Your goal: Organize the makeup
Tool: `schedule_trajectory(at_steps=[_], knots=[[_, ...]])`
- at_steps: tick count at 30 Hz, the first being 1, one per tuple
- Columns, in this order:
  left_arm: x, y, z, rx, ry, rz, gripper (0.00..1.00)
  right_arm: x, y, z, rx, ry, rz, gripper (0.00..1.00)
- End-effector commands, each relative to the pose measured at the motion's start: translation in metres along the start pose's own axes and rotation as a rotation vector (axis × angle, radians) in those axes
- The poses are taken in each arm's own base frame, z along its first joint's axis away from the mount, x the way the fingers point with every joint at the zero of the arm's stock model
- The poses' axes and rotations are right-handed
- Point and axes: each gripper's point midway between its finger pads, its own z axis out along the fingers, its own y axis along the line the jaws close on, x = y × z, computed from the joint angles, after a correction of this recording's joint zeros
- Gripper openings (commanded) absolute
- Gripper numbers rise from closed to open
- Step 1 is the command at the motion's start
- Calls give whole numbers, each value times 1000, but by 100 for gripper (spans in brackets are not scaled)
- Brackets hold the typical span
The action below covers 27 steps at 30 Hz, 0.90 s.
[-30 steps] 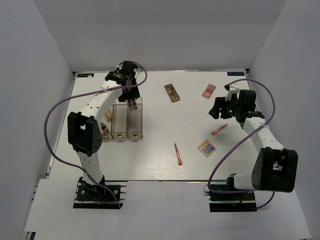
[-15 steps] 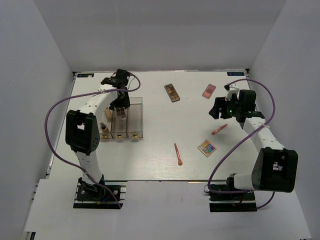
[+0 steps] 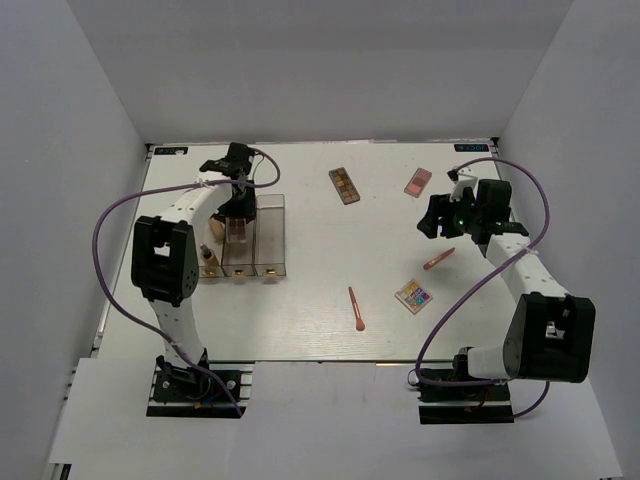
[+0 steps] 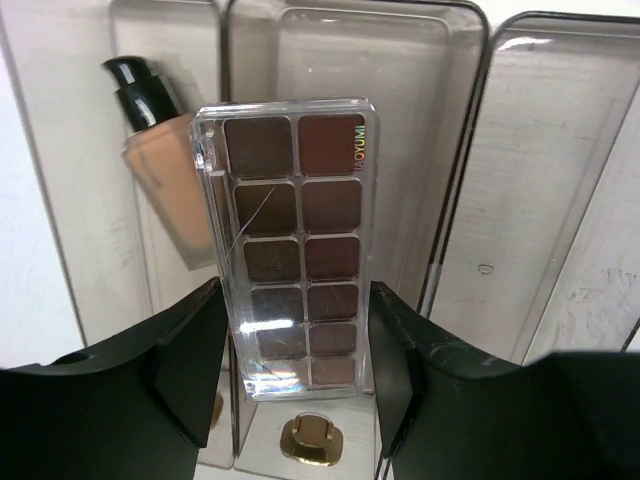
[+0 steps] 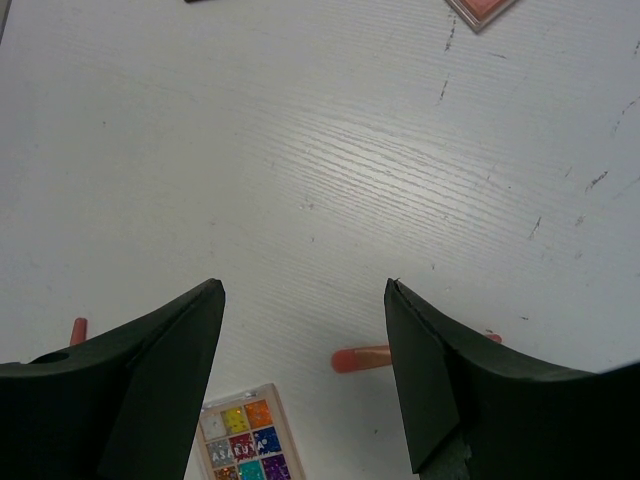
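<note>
My left jaws are pinching the mauve palette (image 4: 295,255) by its two long edges, with a black finger (image 4: 190,370) on each side. Its long axis runs straight out along my fingers, and the pan side faces the wrist camera. The outer short end is tipped down at the middle compartment of the clear organizer (image 4: 560,200); I cannot tell whether that end touches the floor. In the compartment to the left a beige foundation bottle (image 4: 165,190) lies slanted. A second bottle (image 3: 210,262) sits nearer on that left side.

My left arm (image 3: 190,210) reaches from its near-left base up the left side of the desk (image 3: 320,250). Its elbow is bent and its wrist is turned down over the far half of the organizer.

My right arm (image 3: 515,255) stretches up the right side with the wrist angled left. My right jaws are spread and empty, fingers (image 5: 160,370) hanging over bare desk. Just near of them lies a coral applicator (image 5: 365,357), and nearer again the multicolour palette (image 5: 245,440). The pink compact (image 3: 418,181) lies far of them. The brown palette (image 3: 344,185) lies at the far middle, its long axis running far-left to near-right. The other applicator (image 3: 355,308) lies near the middle, its long axis roughly far to near.
</note>
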Motion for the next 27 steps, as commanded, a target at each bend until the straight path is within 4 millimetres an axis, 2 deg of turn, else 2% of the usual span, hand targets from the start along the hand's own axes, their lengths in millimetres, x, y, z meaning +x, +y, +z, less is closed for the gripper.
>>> schedule_trajectory(at_steps=[1,3,6,9,12,16,20,21,22,23,24,26,27], knots=[[-5,-8,0,57,-22,30,38,-20,0,0,-13,-46,-37,70],[-4,-10,0,70,-22,34,44,-21,0,1,-17,-47,-37,70],[0,-11,2,75,-12,37,61,-21,0,1,-17,-46,-37,70],[4,-10,3,67,-3,37,74,-22,0,1,-18,-46,-36,71],[1,-6,-1,51,-16,26,81,-22,2,1,-25,-46,-42,72],[-12,-4,-14,51,-51,12,83,-21,5,2,-48,-40,-57,74],[-30,-7,-36,90,-103,-28,82,-26,6,5,-65,-47,-109,77],[-37,-16,-46,129,-125,-32,81,-28,3,9,-62,-42,-120,77],[-38,-24,-53,160,-138,-40,80,-42,-2,9,-44,-64,-139,77],[-46,-28,-64,196,-171,-57,76,-47,-6,12,-30,-65,-143,77],[-45,-40,-70,268,-166,-66,74,-47,-14,21,-16,-46,-126,77],[-52,-58,-90,381,-214,-104,68,-63,-31,34,43,-42,-108,77],[-43,-70,-93,460,-193,-110,68,-68,-39,38,72,-38,-81,77]])
